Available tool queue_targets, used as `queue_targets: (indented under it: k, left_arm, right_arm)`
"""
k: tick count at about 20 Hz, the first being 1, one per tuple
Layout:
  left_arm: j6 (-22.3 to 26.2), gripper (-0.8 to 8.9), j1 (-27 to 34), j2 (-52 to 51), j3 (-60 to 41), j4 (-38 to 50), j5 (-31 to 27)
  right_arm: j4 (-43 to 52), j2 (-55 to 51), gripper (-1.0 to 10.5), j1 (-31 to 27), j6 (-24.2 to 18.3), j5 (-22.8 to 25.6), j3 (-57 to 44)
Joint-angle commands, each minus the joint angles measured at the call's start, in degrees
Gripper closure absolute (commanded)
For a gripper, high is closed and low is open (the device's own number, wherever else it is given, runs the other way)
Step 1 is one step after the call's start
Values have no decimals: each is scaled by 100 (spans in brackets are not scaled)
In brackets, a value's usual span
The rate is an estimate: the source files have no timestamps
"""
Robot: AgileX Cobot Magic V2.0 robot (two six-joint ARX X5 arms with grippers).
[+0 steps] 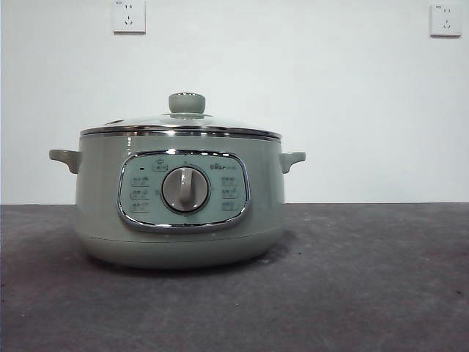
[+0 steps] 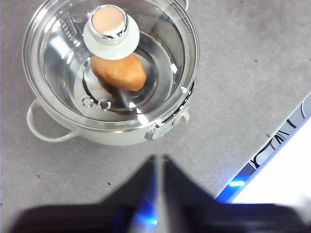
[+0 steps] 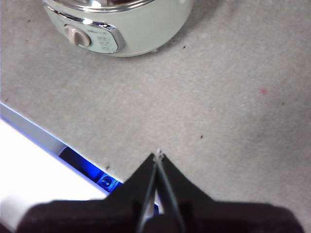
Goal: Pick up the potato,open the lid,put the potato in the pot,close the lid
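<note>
The sage-green pot (image 1: 179, 209) stands on the grey table with its dial facing the front view. Its glass lid (image 1: 180, 125) sits closed on the rim, knob (image 1: 187, 103) upright. Through the glass in the left wrist view, the orange-brown potato (image 2: 119, 72) lies on the pot's metal floor, partly under the knob (image 2: 110, 26). My left gripper (image 2: 159, 160) hangs shut above the table beside the pot (image 2: 160, 128), holding nothing. My right gripper (image 3: 158, 156) is shut and empty too, over bare table away from the pot (image 3: 146, 29). Neither arm shows in the front view.
The grey table surface (image 1: 366, 279) spreads around the pot. Its edge runs close to both grippers, with a white and blue strip (image 2: 272, 160) beyond it in the left wrist view and a similar edge (image 3: 43, 145) in the right wrist view. Two wall sockets (image 1: 129, 16) sit high on the back wall.
</note>
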Motion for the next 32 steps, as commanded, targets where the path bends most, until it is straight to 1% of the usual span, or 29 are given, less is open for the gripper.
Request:
queue_targets:
  k: [1,8,10,11,12,14,16,18,20,22,24,26,28,32]
  left_arm:
    - [15,816,-2,-2,-7,22,17]
    - [17,816,28,4,-7,24,-20]
    - [310,815,216,-116,-7,199,-197]
    - [629,815,334,-254,-7,251,-177]
    - [693,815,417,-369,-22,234,-168]
    - [682,815,815,-852,-398,553,-168]
    - [529,815,1388,-1550,-1333,1379,-125]
    - [323,815,1919,-2450,-2763,2715,-127]
    - [225,815,2312,-3359,-4293,4151,-125]
    - [-247,815,2618,-4153,-5731,5410,-127]
    - [-640,815,2787,-4798,-6931,6290,-131]
    - [-673,815,2837,-5278,-7820,6819,-133]
    - [-671,815,2833,-5692,-8441,6948,-131]
    - [-671,815,2835,-6369,-9073,6953,-170]
  right_arm:
    - [13,2,945,9,50,42,-52]
    - [13,2,945,9,50,44,-52]
    - [13,2,945,9,50,42,-52]
    - [13,2,945,9,50,42,-52]
    - [13,2,945,9,50,44,-52]
    - [13,2,945,9,50,42,-52]
    - [13,4,945,9,50,44,-52]
    - [13,4,945,9,50,44,-52]
    - [13,15,945,9,50,42,-52]
    - [15,28,945,9,50,44,-52]
    - [13,28,945,9,50,42,-52]
    - [13,31,945,9,50,42,-52]
    - [13,31,945,9,50,44,-52]
    - [13,31,945,9,50,42,-52]
